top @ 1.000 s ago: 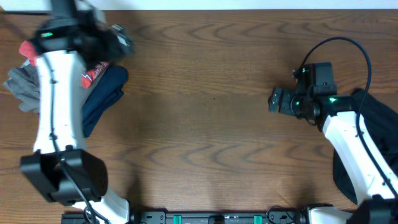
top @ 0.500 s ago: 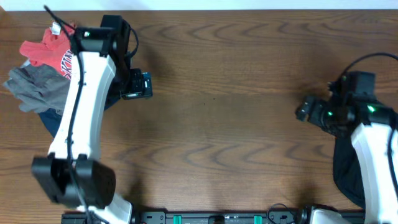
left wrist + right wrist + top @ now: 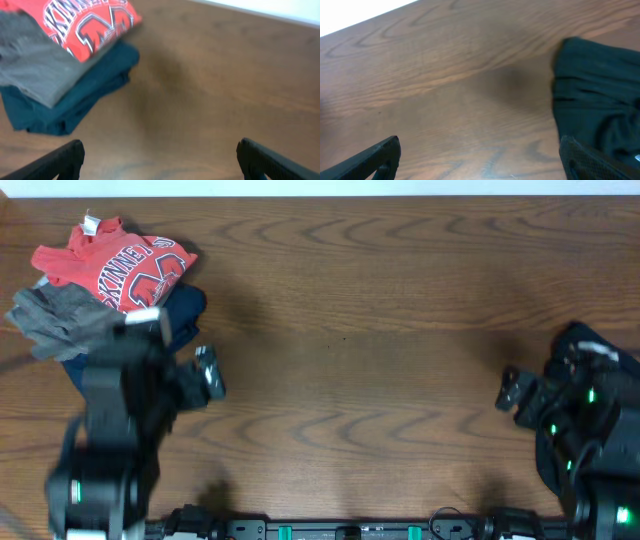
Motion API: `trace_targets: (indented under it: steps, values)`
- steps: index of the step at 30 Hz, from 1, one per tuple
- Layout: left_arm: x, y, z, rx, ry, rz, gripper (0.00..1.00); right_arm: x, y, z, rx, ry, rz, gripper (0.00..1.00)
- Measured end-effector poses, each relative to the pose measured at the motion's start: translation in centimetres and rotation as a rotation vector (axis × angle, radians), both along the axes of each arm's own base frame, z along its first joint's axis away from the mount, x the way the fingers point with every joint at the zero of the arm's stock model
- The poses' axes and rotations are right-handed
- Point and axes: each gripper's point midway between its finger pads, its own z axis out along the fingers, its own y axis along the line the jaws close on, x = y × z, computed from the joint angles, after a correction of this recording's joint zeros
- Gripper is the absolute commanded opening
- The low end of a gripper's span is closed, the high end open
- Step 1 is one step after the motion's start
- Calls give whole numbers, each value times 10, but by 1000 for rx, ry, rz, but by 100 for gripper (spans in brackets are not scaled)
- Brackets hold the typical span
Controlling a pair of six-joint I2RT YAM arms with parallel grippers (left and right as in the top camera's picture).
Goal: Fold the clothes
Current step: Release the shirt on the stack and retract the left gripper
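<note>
Where the overhead camera looks down, a brown wood-grain tabletop (image 3: 340,310) fills the view, with a pale strip (image 3: 320,187) along its far edge. At the far-left corner lies a pile. A coral-red T-shirt (image 3: 120,270) is on top, its white lettering face up and its long axis running left to right, with a white tag (image 3: 88,223) at its far-left end. It rests on a crumpled grey garment (image 3: 55,320) and a folded dark blue garment (image 3: 185,315). The left arm (image 3: 110,430), blurred, reaches from the near-left edge. The left tool (image 3: 208,372) sits just beside the pile and points toward the table's middle. A black garment (image 3: 590,342) lies bunched at the right edge. The right arm (image 3: 590,440) crosses over it, with the right tool (image 3: 510,390) pointing left.

From the left wrist, the pile sits up and to the left. The red shirt overlaps the grey cloth, with the dark blue folds nearest the camera. Both fingers (image 3: 65,157) stand spread wide over bare wood, gripping nothing.

From the right wrist, the black cloth lies to the right on the tabletop, its edge running away from the camera. The fingers (image 3: 375,157) are spread apart and empty.
</note>
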Motion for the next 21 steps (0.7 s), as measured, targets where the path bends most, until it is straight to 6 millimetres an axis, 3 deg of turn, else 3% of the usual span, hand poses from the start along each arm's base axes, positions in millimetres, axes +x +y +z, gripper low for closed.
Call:
trace_targets:
  steps: [4, 10, 21]
  values:
    - [-19, 2, -10, -5, -82, 3, 98, -15, -3, -16, -7, 8, -32, 99]
    - [-40, 4, -33, 3, -19, 6, 98, -33, -4, -39, -4, 112, -47, 99]
    - [-48, 5, -43, 7, 35, 6, 98, -43, -4, -49, -1, 169, -52, 99]
